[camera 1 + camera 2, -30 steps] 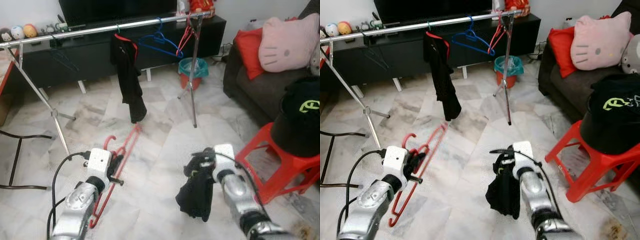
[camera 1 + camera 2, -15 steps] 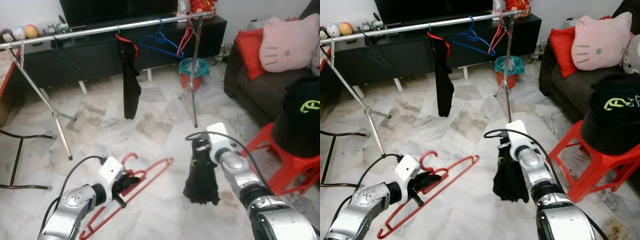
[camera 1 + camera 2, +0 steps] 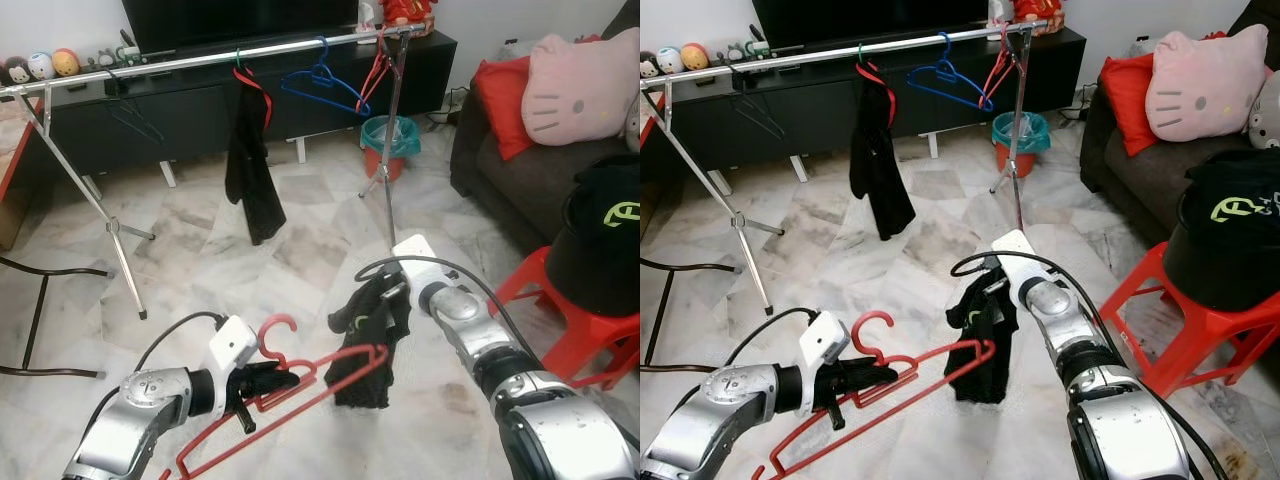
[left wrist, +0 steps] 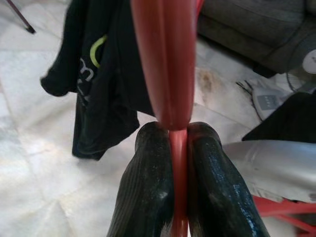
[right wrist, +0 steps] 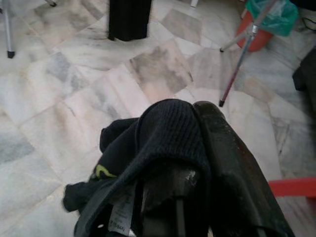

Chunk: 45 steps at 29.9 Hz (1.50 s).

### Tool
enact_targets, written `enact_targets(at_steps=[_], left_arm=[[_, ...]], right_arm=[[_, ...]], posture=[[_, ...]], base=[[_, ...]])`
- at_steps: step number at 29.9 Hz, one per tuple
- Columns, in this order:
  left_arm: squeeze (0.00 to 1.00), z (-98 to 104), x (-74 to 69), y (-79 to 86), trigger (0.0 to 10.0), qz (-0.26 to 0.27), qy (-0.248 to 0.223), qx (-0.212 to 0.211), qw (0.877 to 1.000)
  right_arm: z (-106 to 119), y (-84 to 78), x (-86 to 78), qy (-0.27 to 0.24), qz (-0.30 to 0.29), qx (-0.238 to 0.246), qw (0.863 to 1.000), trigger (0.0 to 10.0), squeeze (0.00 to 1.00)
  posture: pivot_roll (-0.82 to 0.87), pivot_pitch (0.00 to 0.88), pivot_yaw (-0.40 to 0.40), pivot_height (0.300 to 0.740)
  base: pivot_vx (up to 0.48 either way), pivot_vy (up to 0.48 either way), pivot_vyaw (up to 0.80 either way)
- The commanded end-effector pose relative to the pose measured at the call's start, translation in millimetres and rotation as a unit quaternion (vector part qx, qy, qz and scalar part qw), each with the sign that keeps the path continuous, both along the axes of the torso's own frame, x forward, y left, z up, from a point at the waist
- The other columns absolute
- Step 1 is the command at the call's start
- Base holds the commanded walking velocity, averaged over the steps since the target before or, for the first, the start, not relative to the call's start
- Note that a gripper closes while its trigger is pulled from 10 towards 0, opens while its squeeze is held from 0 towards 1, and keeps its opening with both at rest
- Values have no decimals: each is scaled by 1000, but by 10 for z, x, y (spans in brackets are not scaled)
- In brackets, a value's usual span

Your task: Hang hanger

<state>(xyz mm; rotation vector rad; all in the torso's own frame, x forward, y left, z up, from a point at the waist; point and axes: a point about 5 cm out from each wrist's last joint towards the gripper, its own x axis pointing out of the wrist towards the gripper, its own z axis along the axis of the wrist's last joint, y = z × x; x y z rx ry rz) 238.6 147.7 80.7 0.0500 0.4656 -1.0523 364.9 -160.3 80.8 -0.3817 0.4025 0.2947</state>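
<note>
Marble floor below, left end effector clamps red hanger (tilted).

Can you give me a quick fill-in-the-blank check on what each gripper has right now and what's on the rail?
1. The left gripper is shut on a ____ hanger.
2. The right gripper holds a ____ garment with a yellow-green logo.
3. On the rail, between the hanging black garment and the red hangers, hangs an empty ____ hanger.

Missing words: red; black; blue
</note>
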Motion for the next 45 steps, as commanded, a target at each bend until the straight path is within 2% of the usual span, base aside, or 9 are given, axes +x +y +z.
enact_targets(at_steps=[1, 3, 13, 15, 20, 25, 33, 41, 45], left_arm=[[0, 53, -9, -40, 10000, -9, -3, -14, 1000], [0, 53, -20, -72, 10000, -12, 0, -13, 1000], [0, 44, -11, -120, 10000, -2, 0, -23, 1000], [0, 62, -20, -137, 10000, -6, 2, -29, 1000], [0, 45, -52, -148, 10000, -9, 5, -26, 1000], [0, 41, 64, -100, 10000, 40, -29, -6, 999], [0, 51, 277, 44, 10000, 140, -80, 33, 986], [0, 60, 285, 34, 10000, 139, -84, 23, 986], [0, 108, 175, -81, 10000, 93, -51, -39, 994]], right_arm=[[118, 36, 73, -18, -4, 7, 1000, 10000, 0], [170, 129, 99, -27, -3, 38, 999, 10000, 0], [129, 231, 73, -17, 14, 40, 999, 10000, 0], [94, 282, 46, -1, 34, 57, 998, 10000, 0], [25, 392, -24, 26, 106, 45, 993, 10000, 0], [47, 385, -10, 22, 93, 58, 994, 10000, 0], [53, 345, -13, 22, 93, 58, 994, 10000, 0], [43, 335, -23, 21, 93, 56, 994, 10000, 0], [24, 330, -31, 22, 88, 46, 995, 10000, 0]], posture=[[-10, 1, 17, 740], [-10, 0, 16, 740], [-12, 0, 16, 740], [-12, 2, 13, 740], [-15, 8, 16, 740], [-12, 17, 16, 740], [-11, 23, 17, 740], [-12, 22, 16, 740], [-10, 17, 14, 740]], base=[[0, 0, 0], [0, 0, 0], [0, 0, 0], [0, 0, 0], [0, 0, 0], [0, 0, 0], [0, 0, 0], [0, 0, 0], [0, 0, 0]])
